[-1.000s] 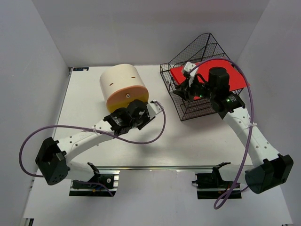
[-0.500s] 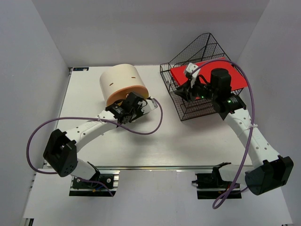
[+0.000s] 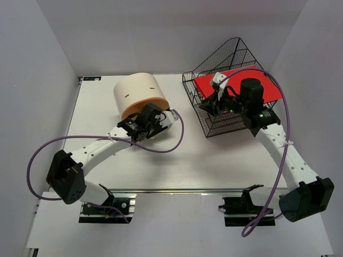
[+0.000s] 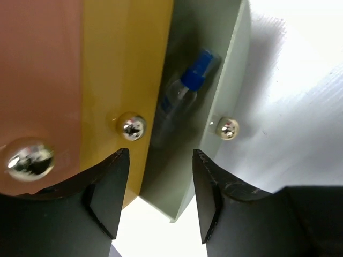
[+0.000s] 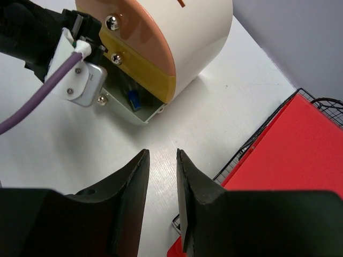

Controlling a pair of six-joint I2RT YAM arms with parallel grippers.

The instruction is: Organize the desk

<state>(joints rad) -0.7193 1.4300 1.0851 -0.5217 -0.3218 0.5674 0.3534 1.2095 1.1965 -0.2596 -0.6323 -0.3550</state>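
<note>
The white desk point(image 3: 214, 155) carries a cream-and-orange round drawer box point(image 3: 136, 91) at the back left. Its bottom grey drawer point(image 4: 209, 80) stands open with a blue-capped item point(image 4: 185, 88) inside. My left gripper point(image 3: 154, 115) is open right in front of the box. In the left wrist view its fingertips point(image 4: 161, 182) straddle the drawer's near corner without gripping it. My right gripper point(image 3: 206, 105) hovers at the left edge of the black wire basket point(image 3: 214, 128). Its jaws point(image 5: 162, 160) stand slightly apart with nothing between them.
A red folder point(image 3: 252, 83) lies slanted in the basket at the back right and also shows in the right wrist view point(image 5: 289, 155). The left arm's purple cable point(image 3: 177, 139) loops over the desk. An aluminium rail point(image 3: 187, 190) runs along the front edge.
My left gripper moved up against the drawer box front, and the left arm's elbow swung. My right gripper shifted only slightly by the basket.
</note>
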